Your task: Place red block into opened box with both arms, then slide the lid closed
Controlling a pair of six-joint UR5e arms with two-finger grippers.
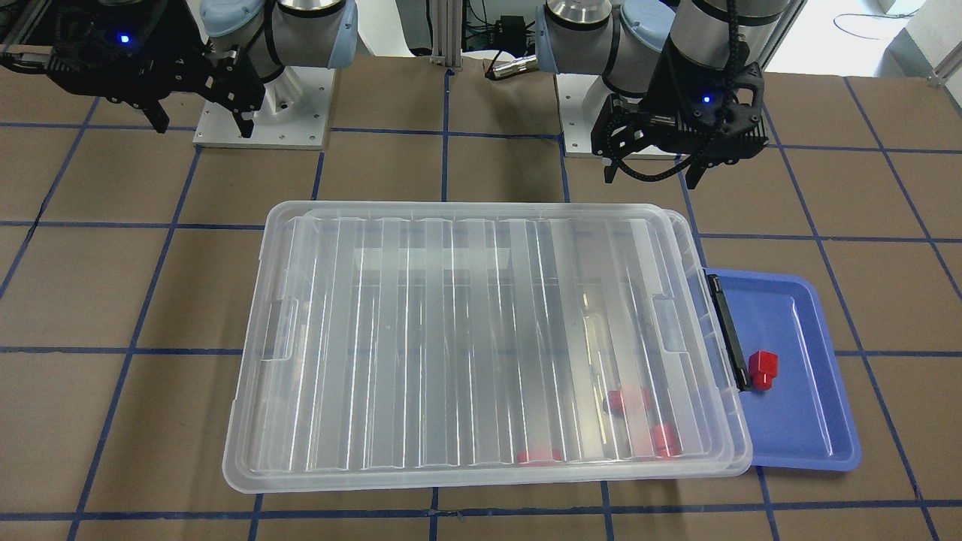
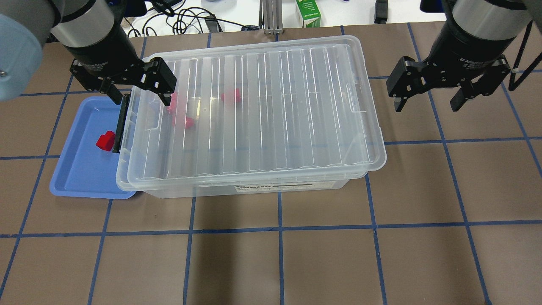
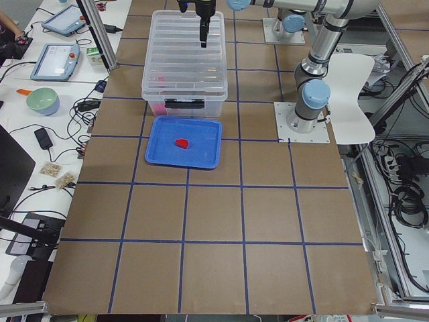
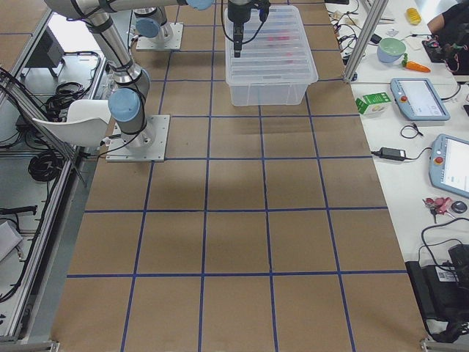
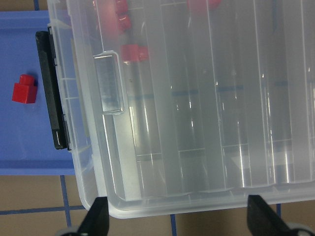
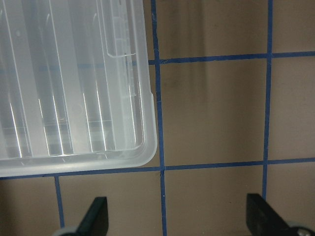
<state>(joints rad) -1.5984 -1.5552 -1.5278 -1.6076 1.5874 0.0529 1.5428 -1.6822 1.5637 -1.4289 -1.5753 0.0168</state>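
One red block [image 1: 763,368] [image 2: 105,141] [image 5: 23,89] lies on the blue tray [image 1: 797,421] [image 2: 80,178], close to the box's black bar [image 1: 727,330]. The clear box [image 2: 254,188] is covered almost fully by the ribbed lid [image 1: 451,338] [image 2: 262,110] [image 6: 74,98]. Three more red blocks [image 1: 627,400] [image 2: 230,96] show through the lid near the bar end. My left gripper [image 2: 137,91] [image 1: 652,180] [image 5: 179,219] hangs open and empty above that end. My right gripper [image 2: 427,103] [image 1: 203,128] [image 6: 177,219] is open and empty, over bare table beyond the lid's other end.
The blue tray tucks partly under the box's bar end. The brown table top [image 2: 279,262] has blue tape lines. A green carton [image 2: 308,12] and cables [image 2: 182,19] lie beyond the far edge. The side benches hold tablets [image 4: 419,97] and a bowl [image 3: 42,100].
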